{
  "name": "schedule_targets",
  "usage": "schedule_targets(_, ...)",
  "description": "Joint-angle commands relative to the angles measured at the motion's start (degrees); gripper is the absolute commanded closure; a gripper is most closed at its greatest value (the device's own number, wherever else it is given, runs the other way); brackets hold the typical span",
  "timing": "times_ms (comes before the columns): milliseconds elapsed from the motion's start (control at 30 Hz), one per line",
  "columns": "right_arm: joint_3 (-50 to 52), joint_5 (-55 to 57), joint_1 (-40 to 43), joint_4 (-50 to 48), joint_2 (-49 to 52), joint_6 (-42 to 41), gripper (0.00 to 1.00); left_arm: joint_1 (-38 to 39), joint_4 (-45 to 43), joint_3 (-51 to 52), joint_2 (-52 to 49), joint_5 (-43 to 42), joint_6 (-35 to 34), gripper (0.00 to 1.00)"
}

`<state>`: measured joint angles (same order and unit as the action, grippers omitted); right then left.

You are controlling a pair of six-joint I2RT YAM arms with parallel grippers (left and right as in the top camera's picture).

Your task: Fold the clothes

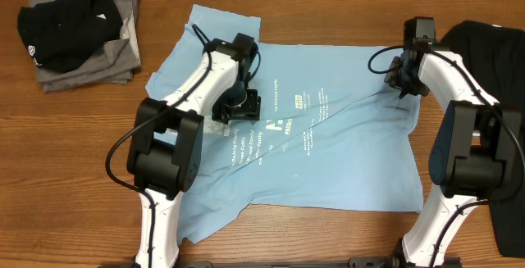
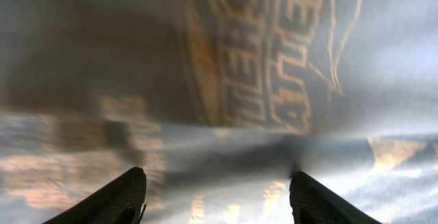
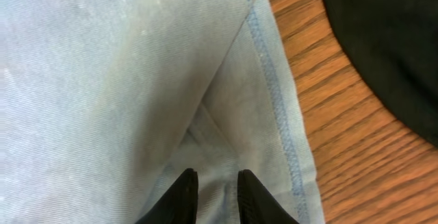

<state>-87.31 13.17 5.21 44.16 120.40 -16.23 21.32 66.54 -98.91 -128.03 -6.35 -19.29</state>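
Observation:
The light-blue T-shirt (image 1: pixel 328 161) lies spread on the table, its printed lettering (image 1: pixel 275 124) near the middle. My left gripper (image 1: pixel 238 102) hovers low over the print with its jaws wide apart and nothing between them. The left wrist view shows that gripper (image 2: pixel 217 177) above blurred lettering on the shirt (image 2: pixel 342 59). My right gripper (image 1: pixel 402 78) is at the shirt's upper right edge. In the right wrist view it (image 3: pixel 217 177) stands a little open, with a raised fold of the shirt (image 3: pixel 102 80) running in between its fingers. A crease runs from there toward the print.
A large black T-shirt (image 1: pixel 492 47) lies at the right edge, close to the right arm, and shows at the top right of the right wrist view (image 3: pixel 390 39). A pile of grey and black clothes (image 1: pixel 82 30) sits at the back left. Bare wooden table (image 1: pixel 66 153) lies to the left.

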Motion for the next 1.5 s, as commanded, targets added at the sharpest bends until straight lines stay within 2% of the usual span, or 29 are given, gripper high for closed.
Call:
schedule_targets(0,-0.83,-2.34,0.22,-0.31,0.31,0.17,0.77,-1.36,-0.79,-1.05,1.79,0.39,1.09,0.30)
schedule_targets(767,-0.81,0.85,2.51,0.98,3.02,1.27,0.73,-2.84,-0.44,-0.94,1.79,0.44,1.99,0.29)
schedule_targets(967,-0.81,-4.52,3.28,1.14,3.02,3.19,0.74,-2.84,-0.55,-0.94,1.77,0.37,1.97,0.28)
schedule_targets(1200,-0.81,-4.44,3.17,1.14,3.02,3.17,0.75,-2.82,0.02,-0.94,1.77,0.39,1.97,0.28)
schedule_targets(1467,-0.92,-1.40,3.21,1.60,2.99,1.60,0.89,-2.89,0.24,-0.94,1.77,0.42,1.97,0.28)
